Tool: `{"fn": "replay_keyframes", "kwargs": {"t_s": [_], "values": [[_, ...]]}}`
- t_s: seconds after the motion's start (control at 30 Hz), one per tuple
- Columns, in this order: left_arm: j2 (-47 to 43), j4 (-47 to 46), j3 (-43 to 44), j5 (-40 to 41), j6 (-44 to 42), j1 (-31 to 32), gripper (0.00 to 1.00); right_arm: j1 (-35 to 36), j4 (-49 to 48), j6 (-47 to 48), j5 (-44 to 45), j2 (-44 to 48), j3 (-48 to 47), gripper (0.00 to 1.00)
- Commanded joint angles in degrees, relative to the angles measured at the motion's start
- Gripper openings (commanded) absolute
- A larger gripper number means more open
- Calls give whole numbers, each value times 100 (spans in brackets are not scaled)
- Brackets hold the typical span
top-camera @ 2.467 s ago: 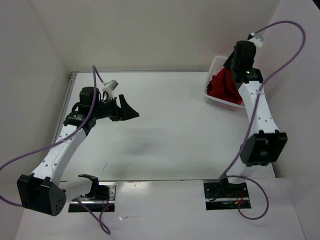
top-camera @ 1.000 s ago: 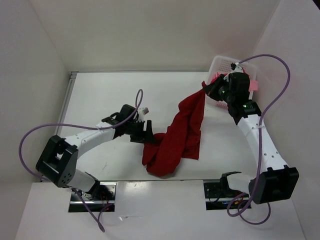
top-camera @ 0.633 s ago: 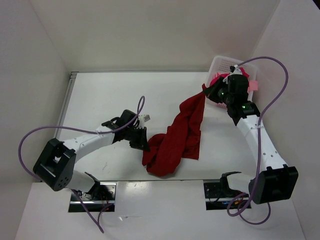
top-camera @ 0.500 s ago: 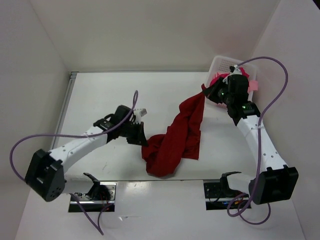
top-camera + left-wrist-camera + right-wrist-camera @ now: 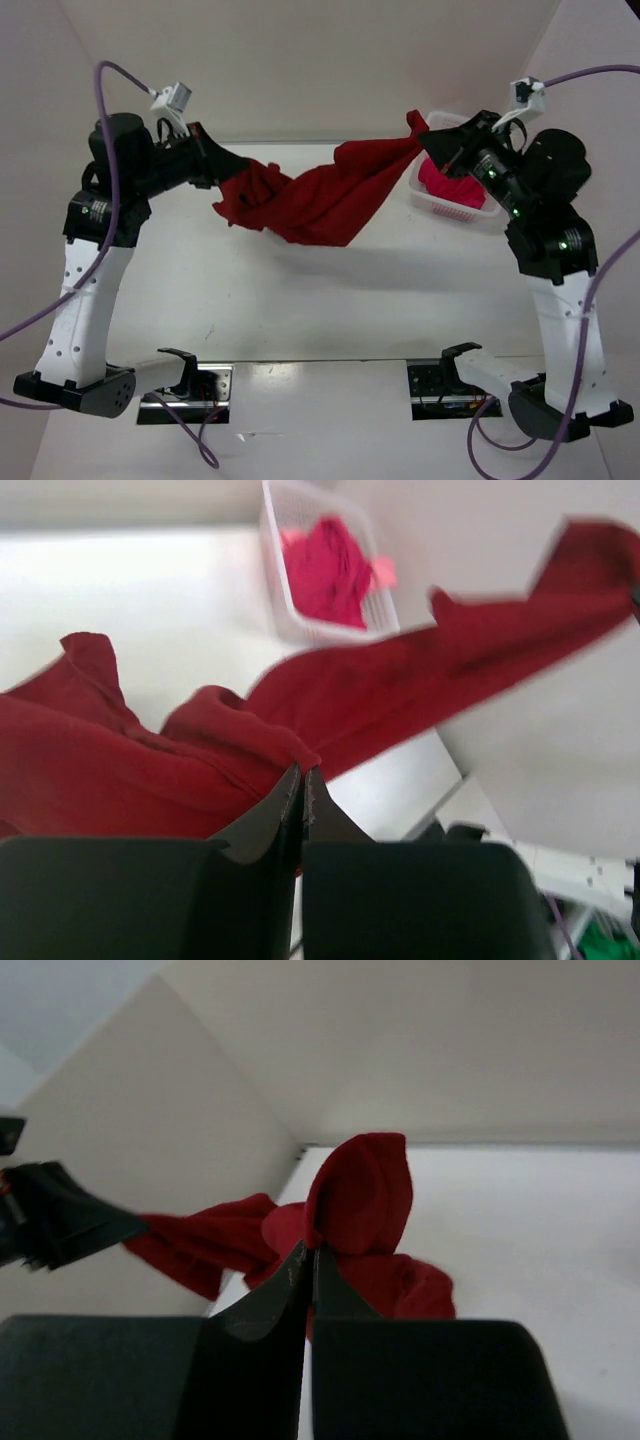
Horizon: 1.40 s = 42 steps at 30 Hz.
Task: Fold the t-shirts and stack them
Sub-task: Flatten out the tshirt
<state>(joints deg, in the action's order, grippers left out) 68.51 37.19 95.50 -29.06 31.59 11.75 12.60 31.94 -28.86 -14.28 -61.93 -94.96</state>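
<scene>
- Left gripper [image 5: 219, 169] pinches one end of the dark red t-shirt [image 5: 320, 205]; right gripper [image 5: 426, 141] pinches the other end.
- The right arm partly hides the basket [image 5: 426, 200] holding the crimson-pink shirt [image 5: 448, 186].

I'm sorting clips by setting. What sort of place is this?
Most likely a robot lab test cell, not a home: a plain white table boxed in by plain white wall panels, with the white left arm and white right arm mounted at its near edge.
</scene>
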Motion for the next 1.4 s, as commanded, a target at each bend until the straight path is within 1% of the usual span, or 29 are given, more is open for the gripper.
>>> {"fn": "replay_keyframes", "kwargs": {"t_s": [0.0,0.07,0.17,0.3,0.37,0.4,0.43,0.5,0.53,0.57,0.6,0.67,0.7,0.73,0.77,0.8,0.87,0.9,0.93,0.97,1.0,1.03,1.1,1.13,1.17,1.2,1.3,1.33,1.37], "values": [[101,297,1039,549,-57,-32,0,225,207,21,-119,155,-602,1],[162,481,1346,1057,-205,-32,0,365,347,21,-49,155,-971,1],[224,710,1725,1446,-277,-32,0,532,348,21,197,155,-1104,2],[452,991,1613,2008,-540,-32,0,533,409,126,601,-29,-929,2],[514,992,1210,2009,-540,-32,3,533,217,126,751,-248,-543,2],[653,896,624,1922,-540,-32,3,533,42,126,804,-371,-324,2],[733,791,323,1756,-540,-224,3,533,-91,179,804,-503,-209,4],[1049,203,-415,1317,-479,-619,7,471,-302,179,883,-1117,-6,4],[1216,10,-1001,1054,-427,-1039,10,419,-590,179,883,-1363,56,4],[1609,-462,-1260,895,-374,-1234,16,366,-697,179,883,-1922,56,4],[1856,-641,-1419,728,-321,-1393,24,288,-777,179,883,-2215,-5,4],[2531,-861,-1237,726,-241,-1482,35,217,-971,179,988,-2804,-162,4],[2701,-862,-1071,726,-189,-1482,45,217,-875,179,989,-3398,-555,4],[2842,-915,-878,857,-189,-1482,65,164,-717,179,989,-3648,-742,5],[3000,-915,-562,928,-189,-1482,72,164,-716,101,989,-3807,-857,14],[3001,-915,-455,928,-189,-1482,77,164,-716,48,989,-3904,-953,20],[2914,-846,-392,876,-241,-1482,83,164,-873,47,911,-3801,-885,29],[2809,-758,-688,876,-294,-1422,83,164,-874,100,910,-3582,-675,35],[2512,-696,-943,815,-355,-1360,79,164,-874,100,1032,-3476,-560,35],[2300,-696,-1303,814,-356,-1246,75,164,-874,204,1102,-3353,-263,38],[2063,-791,-1733,710,-295,-1184,67,164,-874,206,1103,-3056,-43,38],[1617,-844,-2563,639,-181,-1114,64,164,-874,266,1103,-2888,195,40],[1167,-845,-3298,638,-5,-852,58,164,-970,267,1103,-2380,985,41],[782,-784,-3850,699,170,-763,56,164,-971,267,1007,-2228,1432,41],[630,-714,-4046,891,241,-666,53,233,-1032,267,946,-2105,1619,40],[411,-556,-4196,989,320,-465,51,295,-980,267,945,-1999,1760,31],[94,-327,-4645,1393,707,-87,41,576,-900,267,1042,-1577,2244,13],[-3,-326,-4794,1464,847,-85,41,646,-900,206,1042,-1341,2471,13],[-83,-326,-4952,1551,1066,-33,46,647,-987,153,1042,-1243,2569,13]]}}
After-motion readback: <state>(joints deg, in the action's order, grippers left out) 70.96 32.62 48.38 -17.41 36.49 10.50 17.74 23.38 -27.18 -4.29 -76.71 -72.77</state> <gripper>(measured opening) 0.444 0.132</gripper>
